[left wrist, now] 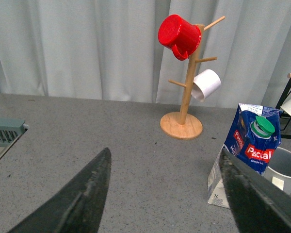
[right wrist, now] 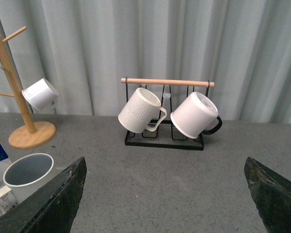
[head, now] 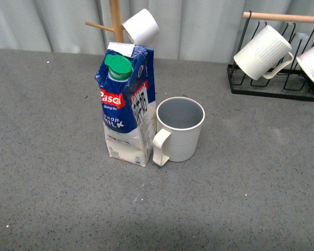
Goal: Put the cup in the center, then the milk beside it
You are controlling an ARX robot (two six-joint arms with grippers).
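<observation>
Milk [left wrist: 250, 150] stands upright, touching cup [left wrist: 283, 170], both apparently nearer left pincer [left wrist: 167, 194] than right pincer [right wrist: 167, 194]; both pincers spread, empty.

The left gripper [left wrist: 165, 194] fills the lower part of the frame: its two dark jaws stand wide apart, one at the lower left and one at the lower right, with only grey worktop [left wrist: 111, 131] between them. At the right side the milk [left wrist: 247, 150] stands upright on the worktop, its green cap and red label turned to the camera. Just behind it, at the right edge, the cup [left wrist: 285, 167] shows its grey inside; it is partly hidden by the carton. In the upper middle a wooden mug tree [left wrist: 186, 92] stands on a round base, carrying a red cup [left wrist: 178, 35] at the top and a small white cup [left wrist: 206, 84] lower. Pale curtains [left wrist: 77, 48] hang behind.
</observation>
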